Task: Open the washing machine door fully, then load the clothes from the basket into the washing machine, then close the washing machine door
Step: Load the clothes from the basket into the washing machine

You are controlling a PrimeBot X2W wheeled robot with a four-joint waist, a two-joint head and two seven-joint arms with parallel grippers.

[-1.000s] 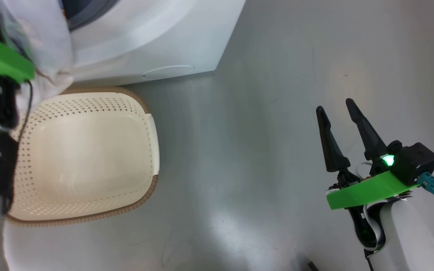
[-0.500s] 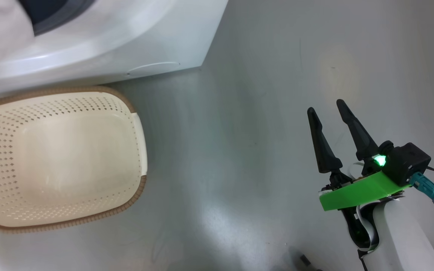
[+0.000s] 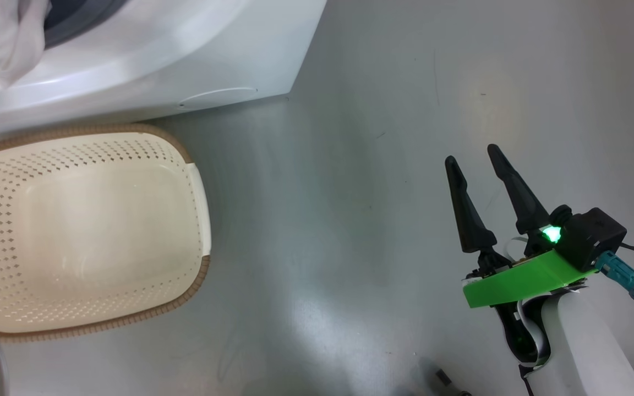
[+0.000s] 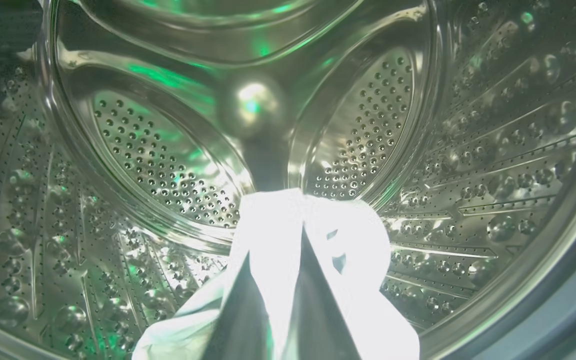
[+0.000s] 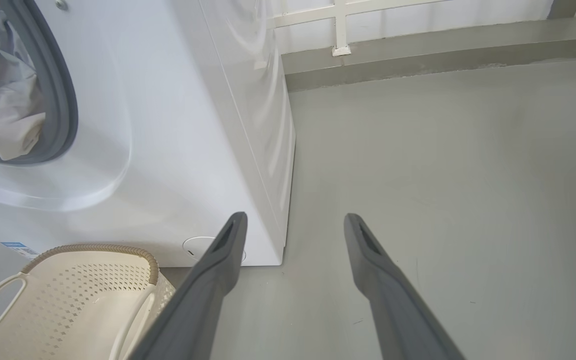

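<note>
Since a second ago your left arm has left its place over the basket and carried the pale cloth into the machine, and the head camera has swung a little as well. Your left fingers (image 4: 243, 320) are clamped together on that pale cloth (image 4: 353, 260), which bunches bright white around them and hangs below, held inside the steel drum (image 4: 168, 160) with its dimpled, perforated walls catching green light. Your right fingers (image 3: 522, 198) stand spread apart with nothing between them, hovering over the floor (image 3: 350, 220), well apart from the machine's corner. That floor is smooth, pale grey and slightly glossy, with faint scuffs; in the right wrist view it runs back to a grey skirting (image 5: 418, 45) under a white frame. From that same view the cloth hangs in part of the mouth of the washing machine (image 5: 178, 125), crumpled against the grey gasket (image 5: 65, 100). Just below the machine's front, near its round service flap (image 3: 218, 98), the basket (image 3: 75, 151) sits on the floor, cream, perforated, brown-rimmed.
</note>
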